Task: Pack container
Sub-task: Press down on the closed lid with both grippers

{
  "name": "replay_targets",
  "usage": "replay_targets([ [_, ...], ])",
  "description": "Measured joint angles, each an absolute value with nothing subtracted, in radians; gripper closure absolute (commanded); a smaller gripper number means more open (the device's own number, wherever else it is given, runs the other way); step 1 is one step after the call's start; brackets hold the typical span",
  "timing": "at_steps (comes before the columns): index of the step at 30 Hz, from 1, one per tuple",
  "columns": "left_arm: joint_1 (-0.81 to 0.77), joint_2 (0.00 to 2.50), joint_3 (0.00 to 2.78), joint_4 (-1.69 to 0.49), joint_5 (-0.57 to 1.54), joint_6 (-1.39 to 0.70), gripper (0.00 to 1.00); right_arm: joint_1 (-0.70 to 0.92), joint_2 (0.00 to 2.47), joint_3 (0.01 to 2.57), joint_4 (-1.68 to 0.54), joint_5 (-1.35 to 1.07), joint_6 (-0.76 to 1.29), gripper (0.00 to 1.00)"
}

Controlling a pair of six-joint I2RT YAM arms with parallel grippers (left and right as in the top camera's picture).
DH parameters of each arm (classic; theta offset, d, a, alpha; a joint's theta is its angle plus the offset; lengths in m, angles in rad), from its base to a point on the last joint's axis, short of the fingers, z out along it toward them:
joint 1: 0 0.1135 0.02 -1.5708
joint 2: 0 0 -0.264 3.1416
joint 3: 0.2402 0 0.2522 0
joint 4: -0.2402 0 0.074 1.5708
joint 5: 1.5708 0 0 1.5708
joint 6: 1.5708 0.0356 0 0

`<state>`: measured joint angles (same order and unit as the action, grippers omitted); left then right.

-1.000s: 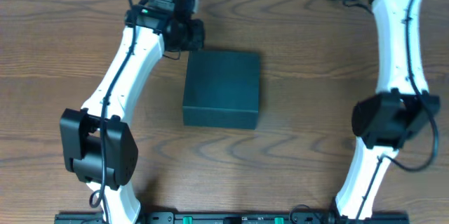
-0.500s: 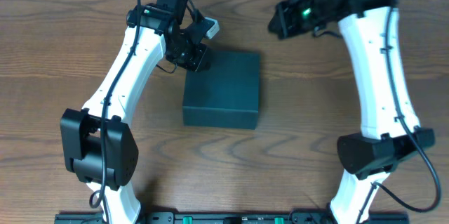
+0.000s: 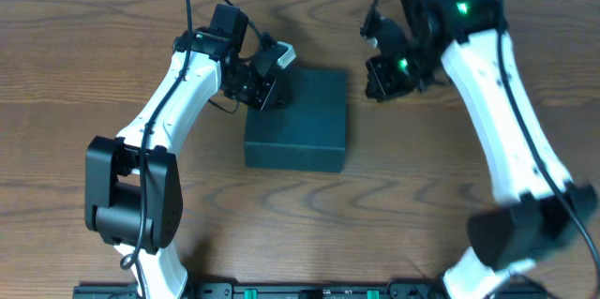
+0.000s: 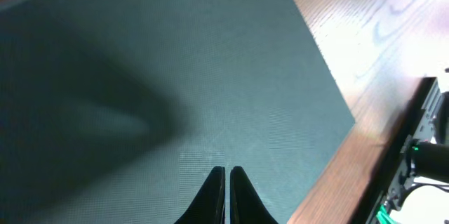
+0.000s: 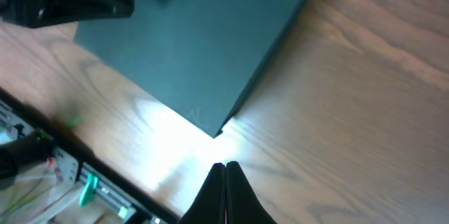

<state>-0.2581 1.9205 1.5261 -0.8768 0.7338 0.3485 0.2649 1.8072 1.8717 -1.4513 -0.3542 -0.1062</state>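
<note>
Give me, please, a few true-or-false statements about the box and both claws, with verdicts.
1. The container is closed. True.
2. The left claw is above the container's top. True.
3. The right claw grips the container. False: it is shut on nothing, above the table beside a corner of the container.
4. The left claw is wide open. False: its fingers are together.

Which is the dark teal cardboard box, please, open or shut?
Shut: the dark teal cardboard box shows a flat top, no flap raised.
</note>
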Motion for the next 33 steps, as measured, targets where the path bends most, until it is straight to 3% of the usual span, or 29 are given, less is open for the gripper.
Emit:
replay_targets([
  [7, -0.266, 1.924, 1.526, -0.863, 0.767, 0.348, 0.94, 0.307, 1.494, 1.412, -1.243, -0.345, -0.105, 0.98],
  [15, -0.292, 1.984, 1.525, -0.884, 0.817, 0.348, 0.94, 0.518, 1.437, 1.027, -0.89, -0.333, 0.099, 0.98],
  [24, -0.292, 1.997, 1.525, -0.886, 0.836, 0.348, 0.94, 0.746, 1.437, 0.87, -0.552, -0.071, 0.377, 0.98],
  [33, -0.289, 2.043, 1.525, -0.885, 0.888, 0.348, 0.94, 0.836, 1.478, 0.788, -0.336, 0.145, 0.476, 0.98],
])
